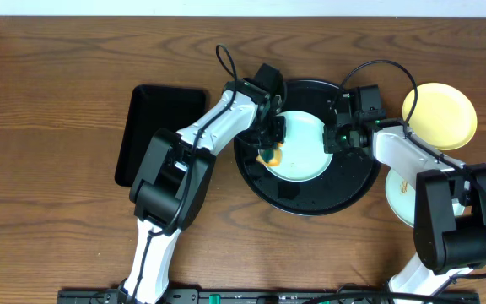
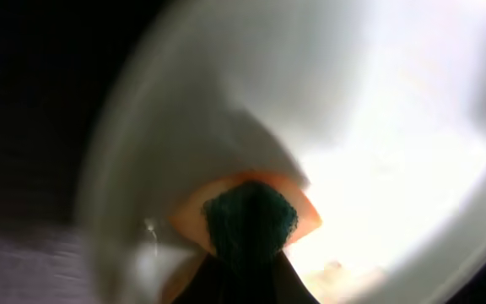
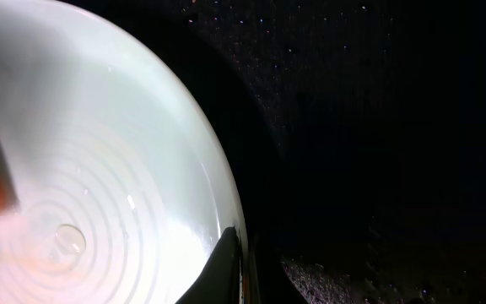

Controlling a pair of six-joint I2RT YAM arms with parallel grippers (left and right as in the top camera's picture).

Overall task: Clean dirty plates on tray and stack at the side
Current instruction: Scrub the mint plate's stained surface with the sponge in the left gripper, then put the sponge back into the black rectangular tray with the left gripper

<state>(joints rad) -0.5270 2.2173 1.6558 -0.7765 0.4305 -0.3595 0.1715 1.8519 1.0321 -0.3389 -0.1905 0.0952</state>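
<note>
Scrubbing underway, stacking not done yet

You're working on the mint plate (image 1: pixel 304 127), which is sitting on the round tray (image 1: pixel 310 198). Your left gripper (image 1: pixel 270 147) is clamping an orange-and-green sponge (image 1: pixel 271 157) against it. Your right gripper (image 1: pixel 337 137) is pinching the plate's right rim. The yellow plate (image 1: pixel 440 116) and second mint plate (image 1: pixel 400 196) are lying off the tray at your right, near each other but unstacked, so I'm guessing stacking is what's left. A rectangular tray (image 1: pixel 154 135) is sitting at the left on the brown wooden table (image 1: pixel 49 101).

Three plates are in view: a mint plate (image 1: pixel 302 139), a second mint plate (image 1: pixel 399 201) and a yellow plate (image 1: pixel 440 114). Two black trays (round tray (image 1: pixel 310 201), rectangular tray (image 1: pixel 146 118)) and one sponge (image 1: pixel 270 154).
</note>
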